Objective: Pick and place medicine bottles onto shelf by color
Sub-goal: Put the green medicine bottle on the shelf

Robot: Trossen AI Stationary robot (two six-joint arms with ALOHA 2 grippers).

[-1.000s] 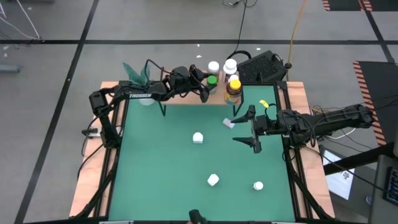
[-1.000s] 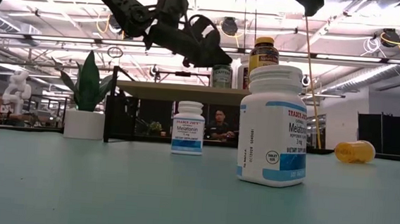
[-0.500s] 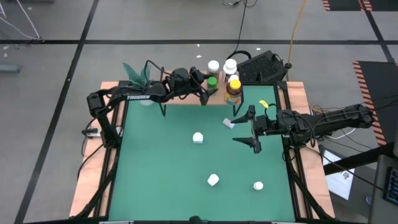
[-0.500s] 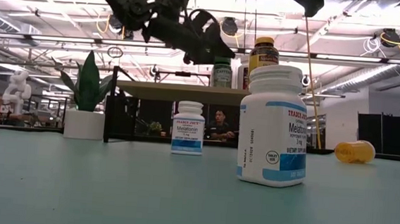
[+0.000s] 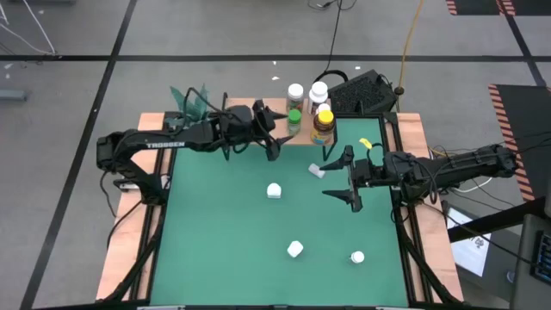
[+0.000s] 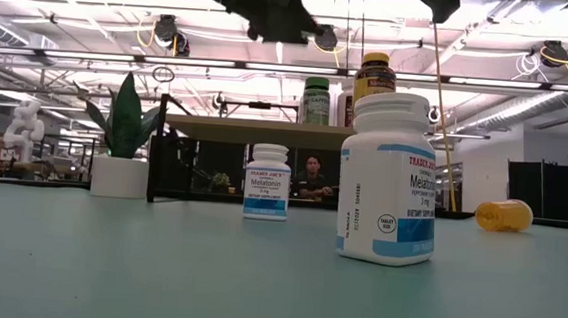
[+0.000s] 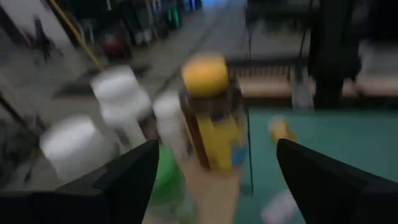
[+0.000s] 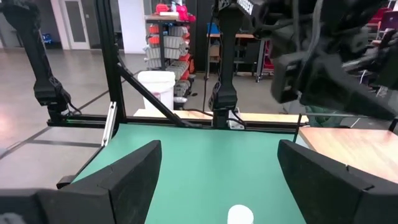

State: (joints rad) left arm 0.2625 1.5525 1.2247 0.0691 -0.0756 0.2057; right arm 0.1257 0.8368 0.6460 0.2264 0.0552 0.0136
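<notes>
Medicine bottles: green (image 5: pixel 294 114), amber (image 5: pixel 323 126) and three white-capped ones (image 5: pixel 307 91) stand on your shelf (image 5: pixel 301 133); left gripper (image 5: pixel 268 129) hovers beside them, jaws open, empty. Right gripper (image 5: pixel 349 177) waits nearby, jaws open, empty.

lighting and picture quality across my four feeds

from overhead i get even, soft light on the green table (image 5: pixel 224 224); shadows under the arms are faint and short, no glare on the mat. at table height the ceiling light strips (image 6: pixel 453 31) burn out bright, and the arm overhead reads as a dark silhouette against them. the nearest white bottle (image 6: pixel 389 176) is sharp, label readable; the room behind is softer. my left wrist feed is badly smeared: the yellow-capped bottle (image 7: pixel 211 112) and the white caps (image 7: pixel 115 87) beside it are blurred. the right wrist feed is clear and evenly lit, with its own fingers (image 8: pixel 118 180) dark and soft in the foreground.
</notes>
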